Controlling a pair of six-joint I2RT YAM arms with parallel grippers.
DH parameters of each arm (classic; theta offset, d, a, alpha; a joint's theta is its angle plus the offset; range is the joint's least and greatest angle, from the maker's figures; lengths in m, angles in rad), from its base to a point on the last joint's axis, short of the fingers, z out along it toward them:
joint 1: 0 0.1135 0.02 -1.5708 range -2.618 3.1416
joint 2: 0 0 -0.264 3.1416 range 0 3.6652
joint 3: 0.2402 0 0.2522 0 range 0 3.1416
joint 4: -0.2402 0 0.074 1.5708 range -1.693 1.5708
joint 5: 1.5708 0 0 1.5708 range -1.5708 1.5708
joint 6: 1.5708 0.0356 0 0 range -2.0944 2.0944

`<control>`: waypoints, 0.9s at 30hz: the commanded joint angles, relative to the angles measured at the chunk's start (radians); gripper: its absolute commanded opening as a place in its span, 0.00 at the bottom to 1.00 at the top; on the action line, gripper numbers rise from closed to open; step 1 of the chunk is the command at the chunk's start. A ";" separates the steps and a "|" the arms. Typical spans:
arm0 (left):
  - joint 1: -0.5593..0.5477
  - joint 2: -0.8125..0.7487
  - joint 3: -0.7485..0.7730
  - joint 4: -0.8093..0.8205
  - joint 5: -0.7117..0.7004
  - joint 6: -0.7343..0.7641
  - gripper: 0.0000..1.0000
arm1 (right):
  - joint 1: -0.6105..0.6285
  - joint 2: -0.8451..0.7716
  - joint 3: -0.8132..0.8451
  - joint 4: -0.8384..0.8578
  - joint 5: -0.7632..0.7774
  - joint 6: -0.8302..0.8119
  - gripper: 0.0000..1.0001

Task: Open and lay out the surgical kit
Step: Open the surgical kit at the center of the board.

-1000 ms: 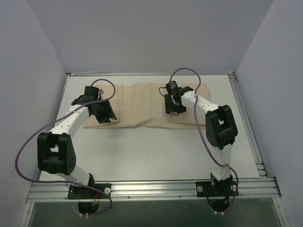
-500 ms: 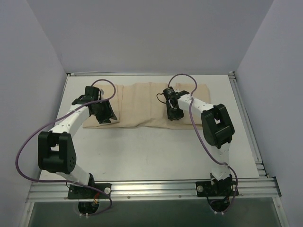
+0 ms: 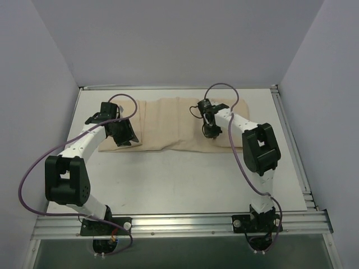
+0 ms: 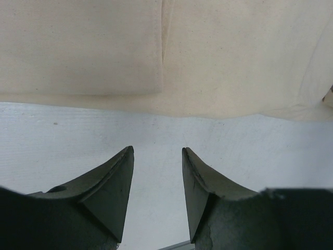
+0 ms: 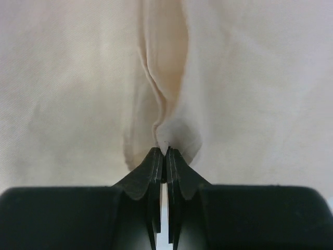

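Across the far half of the table (image 3: pixel 179 179), the beige cloth wrap (image 3: pixel 168 126) lies still folded with nothing inside showing, so opening looks barely begun: the right gripper (image 5: pixel 165 151) pinches a cloth ridge right of its middle, while the left gripper (image 4: pixel 156 149) is empty, jaws narrowly parted, at its near left edge.

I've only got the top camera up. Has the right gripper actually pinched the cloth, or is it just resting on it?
Observer: Pinched. On the right wrist view the right gripper is shut on a raised fold of the cloth wrap.
Operator: Is the left one holding anything?
Observer: No. The left gripper is open and empty, its tips over the table, just short of the wrap's near edge.
Operator: Any steel showing close up?
Observer: None. The wrist views show only cloth, plus table under the left gripper.
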 commanded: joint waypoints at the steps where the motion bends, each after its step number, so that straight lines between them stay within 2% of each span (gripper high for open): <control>1: -0.002 0.001 0.027 -0.004 -0.014 0.037 0.51 | -0.118 -0.127 0.047 -0.065 0.071 -0.004 0.00; 6: -0.002 -0.001 0.024 -0.007 -0.025 0.080 0.48 | -0.323 -0.203 0.028 -0.082 0.140 -0.033 0.00; 10: -0.001 0.010 0.027 -0.014 -0.028 0.101 0.47 | -0.592 -0.258 0.016 -0.105 0.186 -0.053 0.00; 12: -0.001 0.020 0.037 -0.021 -0.017 0.109 0.47 | -0.664 -0.269 0.007 -0.109 0.214 -0.070 0.00; 14: -0.002 0.022 0.044 -0.026 -0.008 0.115 0.47 | -0.733 -0.282 -0.002 -0.122 0.211 -0.088 0.29; 15: -0.001 0.020 0.046 -0.026 -0.008 0.118 0.48 | -0.740 -0.288 -0.002 -0.129 0.211 -0.085 0.50; 16: -0.002 0.020 0.050 -0.026 -0.008 0.120 0.48 | -0.739 -0.305 -0.005 -0.132 0.188 -0.078 0.79; 17: -0.002 0.025 0.053 -0.023 -0.008 0.126 0.50 | -0.713 -0.313 -0.005 -0.132 0.160 -0.075 0.95; 18: -0.004 0.028 0.066 -0.023 -0.009 0.127 0.51 | -0.687 -0.321 -0.001 -0.138 0.165 -0.061 1.00; 21: -0.005 0.057 0.104 -0.021 -0.011 0.129 0.54 | -0.598 -0.336 0.054 -0.178 0.175 -0.032 1.00; 27: -0.071 0.117 0.179 -0.021 -0.104 0.155 0.56 | -0.468 -0.367 0.069 -0.201 0.021 -0.029 1.00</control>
